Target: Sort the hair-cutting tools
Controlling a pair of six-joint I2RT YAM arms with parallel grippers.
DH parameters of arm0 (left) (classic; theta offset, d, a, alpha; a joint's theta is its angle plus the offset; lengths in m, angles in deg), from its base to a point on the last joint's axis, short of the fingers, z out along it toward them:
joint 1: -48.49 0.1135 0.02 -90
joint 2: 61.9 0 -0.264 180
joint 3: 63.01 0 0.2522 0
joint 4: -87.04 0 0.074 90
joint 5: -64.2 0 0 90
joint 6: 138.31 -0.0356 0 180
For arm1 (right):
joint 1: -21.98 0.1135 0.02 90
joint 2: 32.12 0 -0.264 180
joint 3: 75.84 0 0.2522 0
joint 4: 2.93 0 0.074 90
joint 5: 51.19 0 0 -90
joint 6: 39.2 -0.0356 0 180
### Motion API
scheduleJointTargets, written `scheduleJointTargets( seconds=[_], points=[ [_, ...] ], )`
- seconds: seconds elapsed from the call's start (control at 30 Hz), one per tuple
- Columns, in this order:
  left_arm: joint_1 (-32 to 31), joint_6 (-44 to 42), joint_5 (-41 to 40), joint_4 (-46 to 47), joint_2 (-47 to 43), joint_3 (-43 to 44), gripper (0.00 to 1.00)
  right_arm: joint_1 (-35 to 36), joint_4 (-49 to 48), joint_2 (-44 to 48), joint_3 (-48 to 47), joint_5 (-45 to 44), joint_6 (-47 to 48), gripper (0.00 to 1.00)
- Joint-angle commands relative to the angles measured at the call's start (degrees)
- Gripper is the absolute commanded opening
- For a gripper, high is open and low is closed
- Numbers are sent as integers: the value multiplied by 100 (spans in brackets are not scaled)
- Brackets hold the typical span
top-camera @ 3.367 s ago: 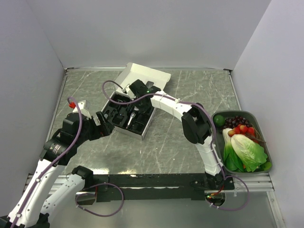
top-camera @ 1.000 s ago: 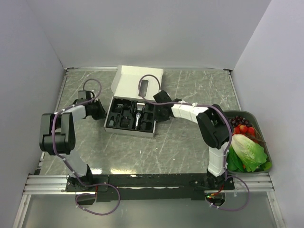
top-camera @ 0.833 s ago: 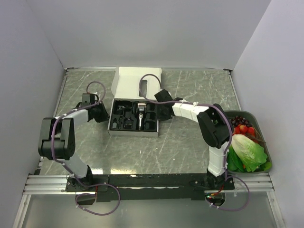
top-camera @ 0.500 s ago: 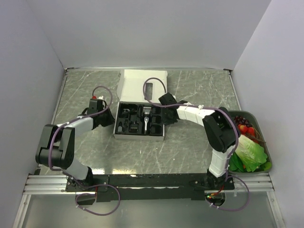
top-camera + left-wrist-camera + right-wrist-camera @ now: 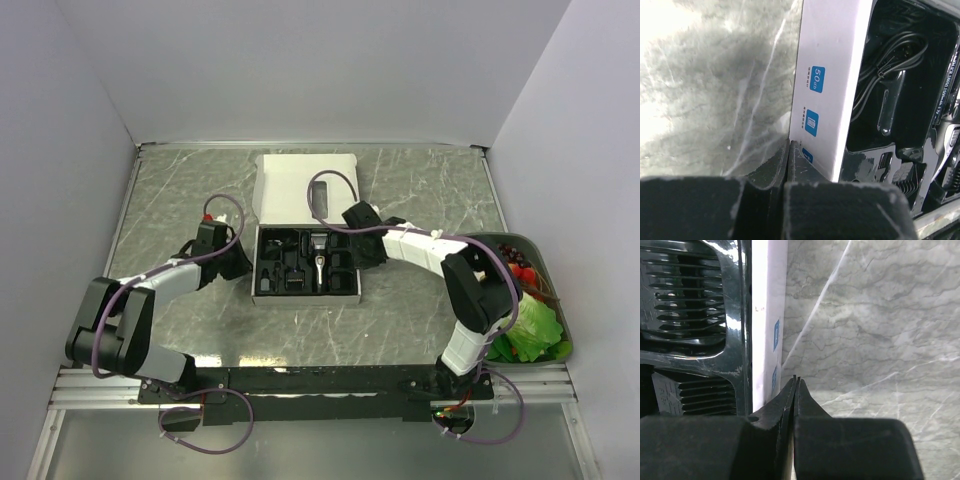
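Note:
A white box [image 5: 300, 185] lies open in mid-table, its black tray [image 5: 345, 290] holding the hair-cutting tools. The slim black clipper [image 5: 318, 262] with its silver end lies in the tray's middle, and small black attachments [image 5: 283, 272] sit to its left. My left gripper [image 5: 244, 263] is shut and empty, tip against the box's left wall [image 5: 830, 75]. My right gripper [image 5: 363, 254] is shut and empty at the box's right wall [image 5: 767, 315]. Comb attachments [image 5: 685, 290] show in the right wrist view. A coiled cord [image 5: 895, 55] shows in the left wrist view.
A green tray [image 5: 541, 243] with lettuce [image 5: 530, 320], grapes and red fruit stands at the table's right edge beside the right arm. Grey walls close in the table at the back and both sides. The box lid lies flat behind the tray.
The box has turned square to the table and slid right and nearer. Both shut grippers moved along with it at its sides.

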Motion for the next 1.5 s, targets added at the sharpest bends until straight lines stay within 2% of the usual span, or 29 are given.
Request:
scheduleJointTargets(
  seconds=[0.0, 0.07, 0.23, 0.37, 0.43, 0.5, 0.6, 0.7, 0.77, 0.9, 1.03, 1.23, 1.47],
  points=[
    [-264, 339, 939, 170, -315, -4, 1, 37, -447, 315, -181, 251, 3, 0],
    [-264, 225, 816, -180, -360, 83, 1, -86, -341, 412, -198, 85, 100, 0],
    [-142, -266, 288, -1261, -465, 987, 1, -709, -7, 1044, -225, 74, 214, 0],
    [463, -443, 384, -2201, -150, 1769, 1, -1237, 64, 1151, -443, 172, 302, 0],
    [658, -565, 297, -2291, -61, 2051, 1, -1422, 73, 923, -576, 250, 320, 0],
    [965, -671, 226, -2230, 149, 2209, 1, -1527, -6, 660, -690, 338, 276, 0],
    [1405, -724, 401, -1941, 641, 2368, 1, -1852, -366, 272, -770, 917, 136, 0],
    [1668, -707, 779, -1485, 1168, 2509, 1, -2230, -945, -114, -796, 1655, 30, 0],
    [1774, -733, 1375, -1142, 1571, 2570, 1, -2529, -1296, -438, -918, 2285, -49, 0],
    [1871, -506, 2159, -543, 2267, 2737, 1, -2890, -1675, -1089, -1401, 3430, -207, 0],
    [1872, -285, 2590, 54, 2697, 2974, 1, -2943, -1439, -1793, -2384, 4055, -6, 0],
    [1863, -145, 3003, 55, 3304, 3677, 1, -2926, -1316, -2864, -3369, 5127, -119, 0],
    [1573, -74, 3312, -137, 4069, 4389, 1, -2750, -1465, -3490, -3810, 5612, -427, 0]
  ],
)
